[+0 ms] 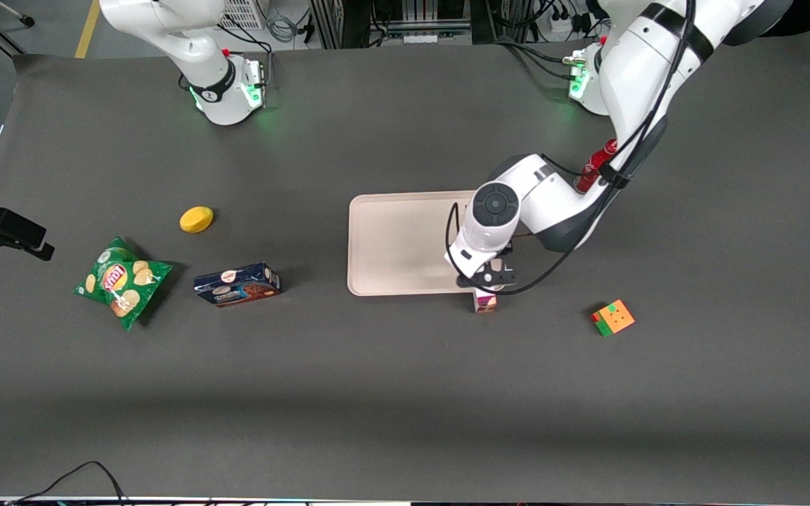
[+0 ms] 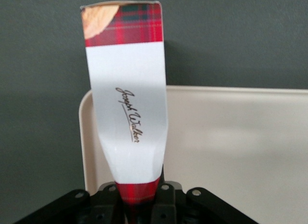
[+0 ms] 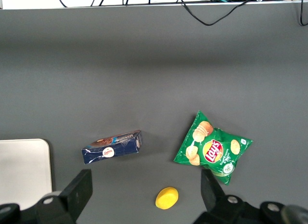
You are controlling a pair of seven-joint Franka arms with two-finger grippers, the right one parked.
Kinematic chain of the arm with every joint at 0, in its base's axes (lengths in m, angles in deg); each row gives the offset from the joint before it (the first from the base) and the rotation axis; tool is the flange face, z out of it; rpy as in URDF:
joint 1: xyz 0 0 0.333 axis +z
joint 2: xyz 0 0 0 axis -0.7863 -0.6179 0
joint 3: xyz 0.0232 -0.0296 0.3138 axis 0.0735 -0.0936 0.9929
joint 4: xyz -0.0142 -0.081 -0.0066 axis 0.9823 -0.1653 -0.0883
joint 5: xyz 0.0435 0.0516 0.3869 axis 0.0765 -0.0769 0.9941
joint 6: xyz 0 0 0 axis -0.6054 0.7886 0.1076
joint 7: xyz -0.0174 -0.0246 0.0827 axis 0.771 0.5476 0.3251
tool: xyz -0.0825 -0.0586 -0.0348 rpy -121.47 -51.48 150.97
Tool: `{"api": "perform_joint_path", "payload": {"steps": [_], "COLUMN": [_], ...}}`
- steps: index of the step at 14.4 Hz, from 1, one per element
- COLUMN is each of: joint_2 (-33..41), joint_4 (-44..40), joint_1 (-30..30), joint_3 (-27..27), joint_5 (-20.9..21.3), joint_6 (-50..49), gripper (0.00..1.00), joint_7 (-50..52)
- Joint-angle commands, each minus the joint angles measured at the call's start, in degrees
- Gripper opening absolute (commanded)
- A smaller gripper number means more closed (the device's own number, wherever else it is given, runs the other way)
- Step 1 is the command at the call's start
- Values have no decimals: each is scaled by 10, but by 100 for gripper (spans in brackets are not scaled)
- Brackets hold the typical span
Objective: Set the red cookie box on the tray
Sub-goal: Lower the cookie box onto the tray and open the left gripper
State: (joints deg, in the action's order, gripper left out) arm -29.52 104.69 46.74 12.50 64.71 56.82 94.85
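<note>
1. One gripper (image 1: 487, 281), on the working left arm, hangs over the tray's corner nearest the front camera and toward the working arm's end of the table; its jaws are clamped on the red cookie box (image 1: 485, 302).
2. In the left wrist view the red cookie box (image 2: 127, 113) juts out from between the black fingers (image 2: 108, 197), held by one plaid end, its white label panel with script lettering facing the camera. Its free end with a cookie picture reaches out over the dark table (image 1: 405, 393), while its held end lies above the tray (image 2: 231, 147).
3. The tray (image 1: 394, 242) sits near the middle of the table, pale and bare where visible.
4. Toward the parked arm's end lie a dark blue cookie box (image 1: 236, 284), a green chip bag (image 1: 122, 281) and a yellow lemon-like object (image 1: 196, 219).
5. A colourful puzzle cube (image 1: 613, 318) rests toward the working arm's end, nearer the front camera than the tray.
6. A red bottle (image 1: 595, 167) shows beside the working arm's forearm.
</note>
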Motion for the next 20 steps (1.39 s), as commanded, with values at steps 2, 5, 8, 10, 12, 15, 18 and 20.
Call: {"api": "perform_joint_path", "payload": {"steps": [2, 5, 8, 10, 12, 15, 18, 20], "joint_2": [32, 58, 73, 86, 86, 78, 77, 77], "joint_4": [38, 69, 95, 108, 116, 139, 138, 137], "joint_1": [-2, 0, 2, 4, 4, 4, 5, 7], "joint_3": [-20, -35, -37, -37, -37, -36, -36, -36], "joint_5": [12, 12, 12, 12, 11, 12, 12, 12], "joint_6": [-5, -5, 4, 7, 24, 66, 67, 67], "gripper": [14, 14, 14, 14, 15, 18, 32, 100], "joint_7": [33, 33, 33, 33, 34, 33, 33, 33]}}
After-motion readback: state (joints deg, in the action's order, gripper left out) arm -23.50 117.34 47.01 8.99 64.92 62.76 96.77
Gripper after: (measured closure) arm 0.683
